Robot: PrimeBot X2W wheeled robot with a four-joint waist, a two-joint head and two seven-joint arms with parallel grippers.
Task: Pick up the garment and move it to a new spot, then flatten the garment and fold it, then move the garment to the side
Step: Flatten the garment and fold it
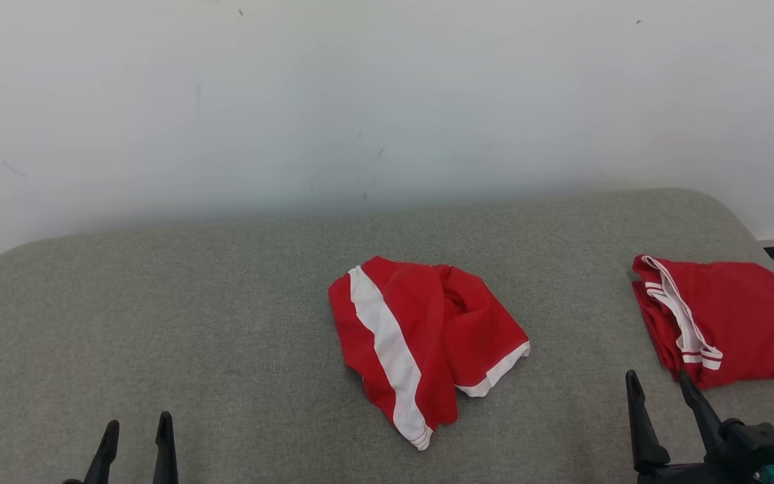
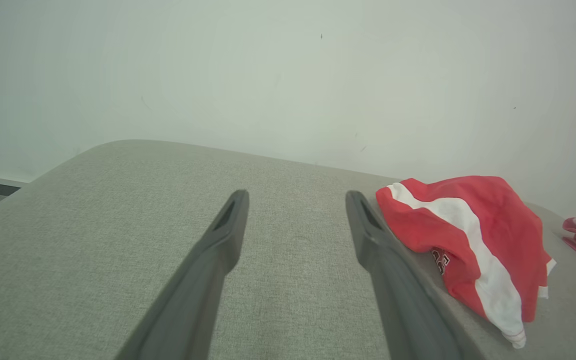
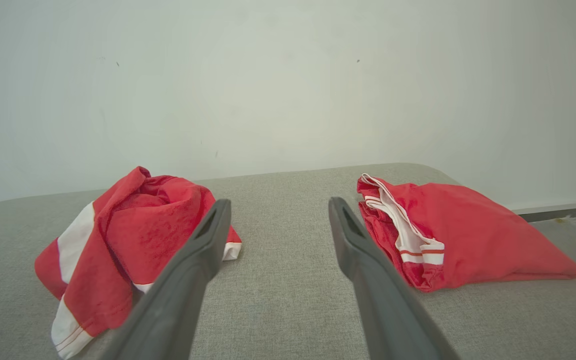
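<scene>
At the middle of the grey fabric-covered worktop (image 1: 192,323), a crumpled red garment (image 1: 420,343) with a broad white stripe is seen lying in a loose heap, touched by neither pincer. Near the worktop's right edge, a second red garment (image 1: 736,316) with white trim is laid folded, well apart from the first. At the lower left of the head view, the left pincer (image 1: 138,422) is held open and empty over bare fabric, with the crumpled garment off to its right. At the lower right, the right pincer (image 1: 657,376) is likewise spread wide with nothing gripped, and its gap is pointed at the bare strip between the two garments. A pale wall (image 1: 387,101) is seen behind the worktop.
</scene>
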